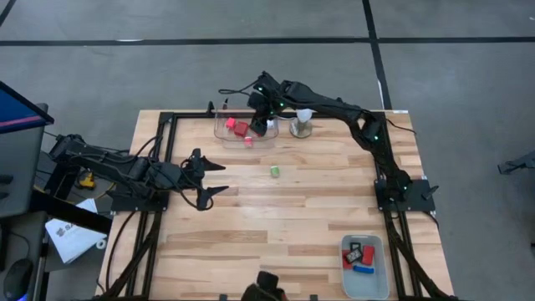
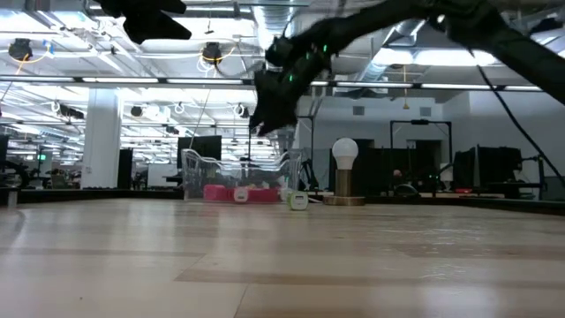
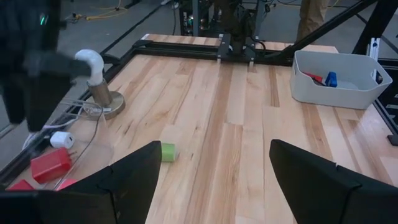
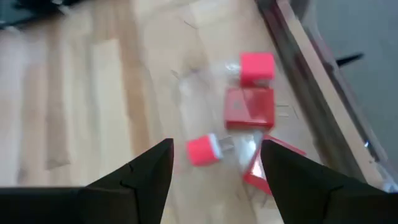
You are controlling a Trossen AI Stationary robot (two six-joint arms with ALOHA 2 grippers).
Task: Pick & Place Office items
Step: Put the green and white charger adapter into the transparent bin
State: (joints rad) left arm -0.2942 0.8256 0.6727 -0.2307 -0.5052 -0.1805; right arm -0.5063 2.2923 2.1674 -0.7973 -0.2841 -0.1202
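A clear tray [image 1: 242, 131] at the table's far edge holds red and pink office items: a red block [image 4: 249, 107], a pink block [image 4: 257, 66] and a small pink piece [image 4: 207, 149]. A white piece [image 3: 62, 139] lies beside them. My right gripper [image 4: 217, 165] hangs open above the tray with nothing between its fingers; it also shows in the high view [image 1: 261, 127]. A green piece [image 1: 274, 170] lies alone on the table's middle. My left gripper [image 1: 224, 177] waits open at the table's left, above the wood, pointing toward the green piece [image 3: 167, 152].
A white ball on a round metal base [image 1: 301, 124] stands just right of the tray. A grey bin [image 1: 365, 266] at the near right corner holds red, black-and-white and blue pieces. Black frame rails [image 1: 171, 125] run along the table's left and far edges.
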